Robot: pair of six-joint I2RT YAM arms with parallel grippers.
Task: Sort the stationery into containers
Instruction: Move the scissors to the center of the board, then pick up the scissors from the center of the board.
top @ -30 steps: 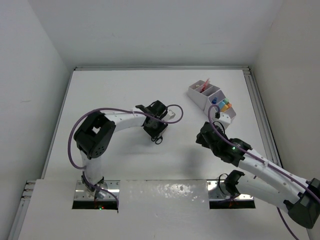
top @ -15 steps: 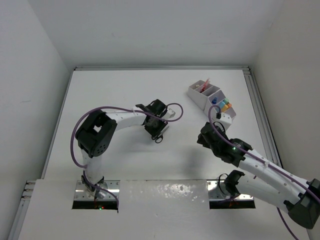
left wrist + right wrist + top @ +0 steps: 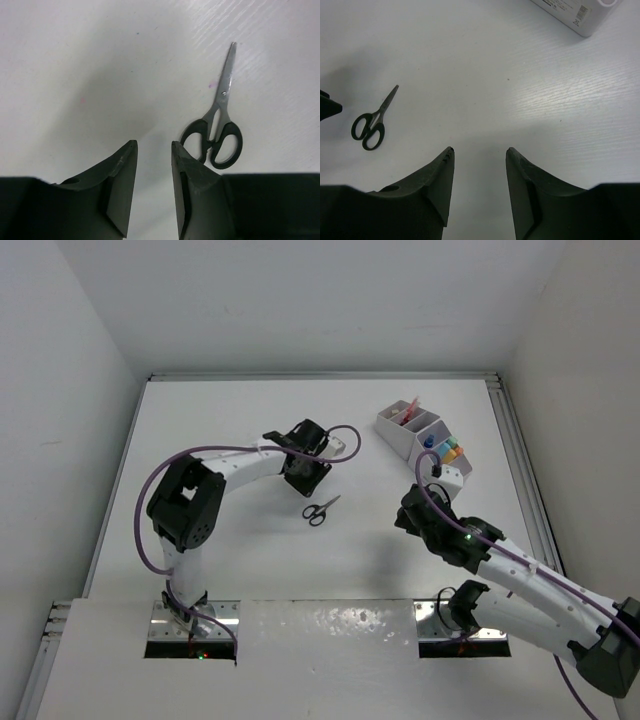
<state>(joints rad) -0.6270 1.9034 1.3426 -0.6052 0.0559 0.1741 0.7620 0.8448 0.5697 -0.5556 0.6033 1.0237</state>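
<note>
- Scissors [image 3: 320, 510] with black handles lie flat and closed on the white table [image 3: 220, 420], between the two arms and well apart from the white organiser [image 3: 425, 445].
- Left gripper [image 3: 152, 155] hangs just beside their handles; its fingers stand a little apart and hold nothing.
- Right gripper [image 3: 479, 155] stands wider apart, also empty.

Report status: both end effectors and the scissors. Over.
Left end effector open, empty, beside scissors. Right end effector open, empty, over table. Scissors flat, closed, ungrasped. No clutter between them and organiser.
</note>
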